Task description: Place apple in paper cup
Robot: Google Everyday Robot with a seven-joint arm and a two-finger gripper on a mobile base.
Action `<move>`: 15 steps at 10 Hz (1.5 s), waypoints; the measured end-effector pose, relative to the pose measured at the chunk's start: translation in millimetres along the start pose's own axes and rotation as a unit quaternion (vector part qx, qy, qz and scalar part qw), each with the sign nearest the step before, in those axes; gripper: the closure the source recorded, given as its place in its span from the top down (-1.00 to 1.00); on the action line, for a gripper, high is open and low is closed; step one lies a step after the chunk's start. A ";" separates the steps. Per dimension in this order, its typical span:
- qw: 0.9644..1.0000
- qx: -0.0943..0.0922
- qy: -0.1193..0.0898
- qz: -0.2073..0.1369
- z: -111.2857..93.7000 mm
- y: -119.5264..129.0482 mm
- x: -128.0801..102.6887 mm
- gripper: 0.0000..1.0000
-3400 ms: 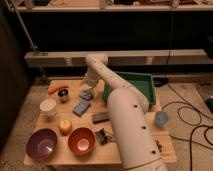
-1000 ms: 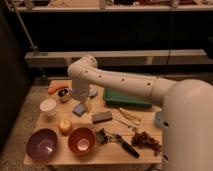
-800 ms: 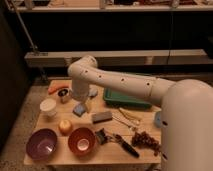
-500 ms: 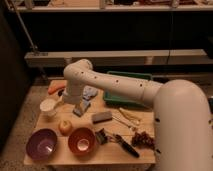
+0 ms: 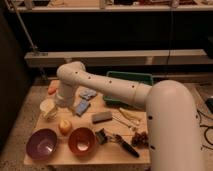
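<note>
The apple (image 5: 65, 126), small and yellow-orange, lies on the wooden table (image 5: 107, 152) between the purple bowl and the orange bowl, a little behind them. The white paper cup (image 5: 47, 108) stands upright just behind and to the left of the apple. My white arm reaches in from the right, bends over the table's left side and points down. Its gripper (image 5: 61, 103) hangs right beside the cup, a short way above and behind the apple. It is open and holds nothing.
A purple bowl (image 5: 41, 144) and an orange bowl (image 5: 81, 141) sit at the front left. A carrot (image 5: 52, 87) lies at the back left. A green tray (image 5: 128, 83), blue packets (image 5: 82, 106), a grey block (image 5: 101, 116), a black brush (image 5: 118, 142) and grapes (image 5: 141, 139) fill the middle and right.
The arm has swung left and risen, bringing the gripper from over the table's middle to beside the paper cup and above the apple. The small dark cup is now hidden behind the arm.
</note>
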 end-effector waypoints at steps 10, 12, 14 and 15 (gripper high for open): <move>0.985 -0.133 -0.005 0.113 45.0 45.5 5.8 0.60; 0.984 -0.128 -0.012 0.120 55.8 53.1 12.5 0.60; 0.985 -0.119 -0.017 0.126 68.2 59.3 18.3 0.60; 0.985 -0.114 -0.023 0.127 77.0 60.0 22.0 0.60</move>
